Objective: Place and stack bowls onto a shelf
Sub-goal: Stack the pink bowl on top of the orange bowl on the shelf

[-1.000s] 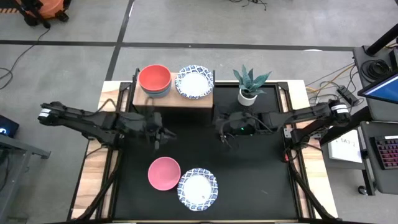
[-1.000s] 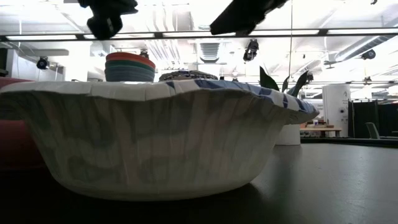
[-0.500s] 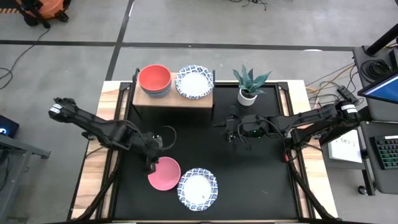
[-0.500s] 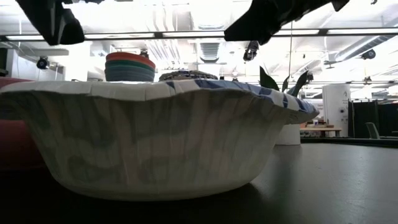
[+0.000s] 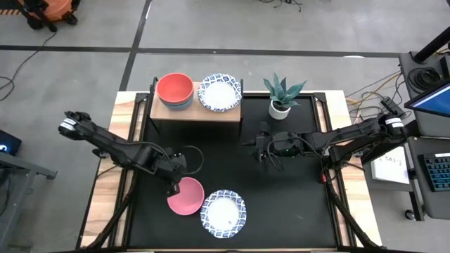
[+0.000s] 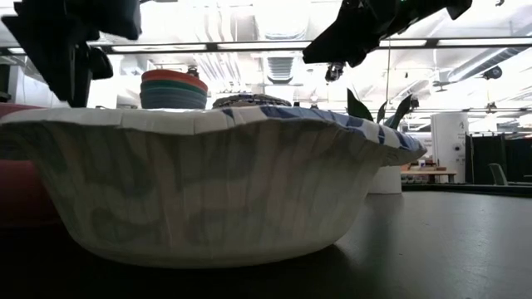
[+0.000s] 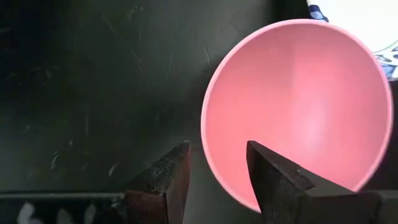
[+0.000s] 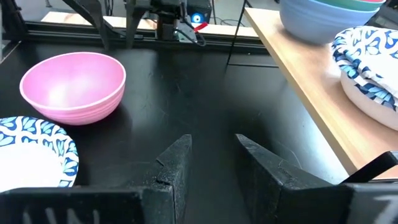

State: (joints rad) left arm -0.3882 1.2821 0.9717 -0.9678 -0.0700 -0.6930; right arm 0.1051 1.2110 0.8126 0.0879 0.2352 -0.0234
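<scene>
My left end effector, fingers apart, has descended to straddle the pink bowl rim, ready to grasp; my right end effector waits, open, over the counter.

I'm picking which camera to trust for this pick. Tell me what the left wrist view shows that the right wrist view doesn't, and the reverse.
Only the left wrist view looks down on the pink bowl's near rim between the left tool's open fingers.

Only the right wrist view shows the shelf with the blue bowl at the bottom of a stack and a patterned bowl on it, plus the right tool open over bare table.

Both show the pink bowl, the table and part of the patterned bowl beside the pink one.
</scene>
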